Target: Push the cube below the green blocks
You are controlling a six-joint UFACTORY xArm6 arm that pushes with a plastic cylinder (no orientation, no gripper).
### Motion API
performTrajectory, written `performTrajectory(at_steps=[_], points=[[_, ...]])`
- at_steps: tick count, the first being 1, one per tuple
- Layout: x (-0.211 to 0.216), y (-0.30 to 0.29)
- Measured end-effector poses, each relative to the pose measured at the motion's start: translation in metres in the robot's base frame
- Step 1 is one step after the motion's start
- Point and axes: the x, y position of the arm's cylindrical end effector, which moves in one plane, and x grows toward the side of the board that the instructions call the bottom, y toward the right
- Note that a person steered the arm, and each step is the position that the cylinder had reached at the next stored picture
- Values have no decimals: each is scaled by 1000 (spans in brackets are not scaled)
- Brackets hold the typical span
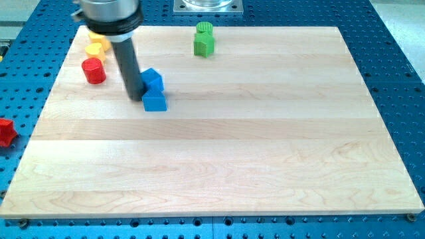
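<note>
pale wooden board [219, 166] fills most of the view, made of long glued strips with the grain running left to right, its near half bare. it lies on a blue perforated table [398, 79] whose rows of holes show around every edge. at the view's left edge, off the board and on the blue table, sits a red block [5, 131], partly cut off, its shape unclear.

farther back, left of centre, a blue triangular block rests on the wood with a blue cube [153, 79] touching it just behind. my tip [135, 98] stands just left of the blue triangular block, touching or nearly touching it; the dark rod rises from there to a black collar at the view's top. there are no jaws to report: the arm ends in the rod alone.

beyond, near the board's far left corner, a red cylinder [93, 70] stands beside two yellow blocks [97, 46]. at the far edge, well right of these, two green blocks [204, 40] sit close together.
</note>
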Motion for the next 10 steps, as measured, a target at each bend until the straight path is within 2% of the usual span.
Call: performTrajectory(at_steps=[1,2,3,7,10], points=[[-40,46],[-64,14],[-87,12],[-86,56],[-76,61]])
